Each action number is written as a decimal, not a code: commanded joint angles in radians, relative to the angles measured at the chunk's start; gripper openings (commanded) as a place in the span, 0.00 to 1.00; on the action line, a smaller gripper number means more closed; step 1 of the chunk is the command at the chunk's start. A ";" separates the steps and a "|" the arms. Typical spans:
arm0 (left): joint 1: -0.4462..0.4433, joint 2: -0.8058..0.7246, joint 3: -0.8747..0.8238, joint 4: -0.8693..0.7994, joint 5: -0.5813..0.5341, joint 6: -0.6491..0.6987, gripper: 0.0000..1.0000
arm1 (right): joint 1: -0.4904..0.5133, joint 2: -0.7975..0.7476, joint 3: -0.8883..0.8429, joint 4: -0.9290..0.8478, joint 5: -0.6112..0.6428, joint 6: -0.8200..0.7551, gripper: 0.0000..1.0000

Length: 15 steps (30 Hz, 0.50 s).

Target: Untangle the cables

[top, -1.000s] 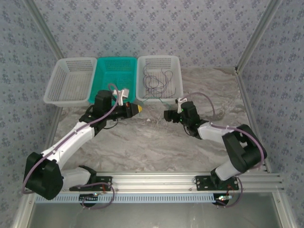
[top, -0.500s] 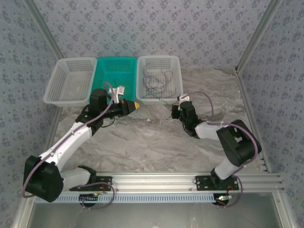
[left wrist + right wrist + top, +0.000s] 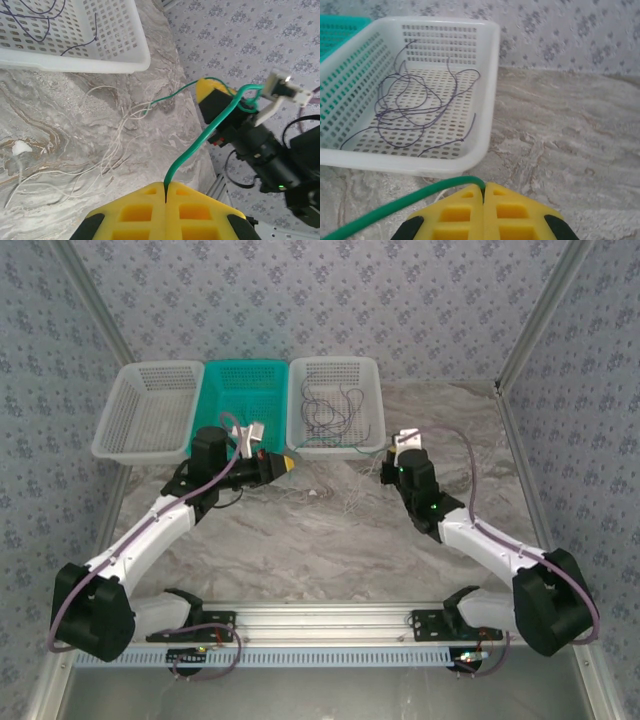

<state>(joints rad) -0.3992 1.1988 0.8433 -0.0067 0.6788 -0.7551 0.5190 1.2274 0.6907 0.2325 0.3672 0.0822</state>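
**Green cable (image 3: 395, 206) pinched twice**

From above I can hardly see it. My left gripper (image 3: 165, 187) and right gripper (image 3: 483, 190) both squeeze it tight, arms bent toward each other. White cables (image 3: 112, 150) lie on the table (image 3: 45, 115), and dark cables (image 3: 405, 112) sit in the white basket (image 3: 490, 60).

The marbled grey table (image 3: 300, 540) in front of me carries three baskets in a row along its far edge: left white basket (image 3: 140, 453), teal basket (image 3: 245, 390), right white basket (image 3: 335, 449). Just in front of the right one, thin white cables (image 3: 115, 145) sprawl loose on the surface, with a small white bit (image 3: 20, 148) lying near them.
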 commanded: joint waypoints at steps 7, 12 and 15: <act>0.002 0.043 0.088 -0.256 -0.138 0.146 0.00 | 0.021 0.284 0.409 -0.863 -0.383 -0.280 0.00; -0.024 0.071 0.065 -0.309 -0.191 0.174 0.00 | 0.057 0.306 0.448 -0.977 0.098 -0.085 0.00; -0.048 0.076 0.044 -0.257 -0.180 0.168 0.00 | 0.053 0.292 0.464 -0.962 0.313 -0.007 0.00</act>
<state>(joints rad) -0.4255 1.2739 0.8997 -0.2646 0.5095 -0.6178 0.5735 1.5337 1.1069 -0.6346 0.3832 -0.0383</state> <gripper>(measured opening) 0.059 0.052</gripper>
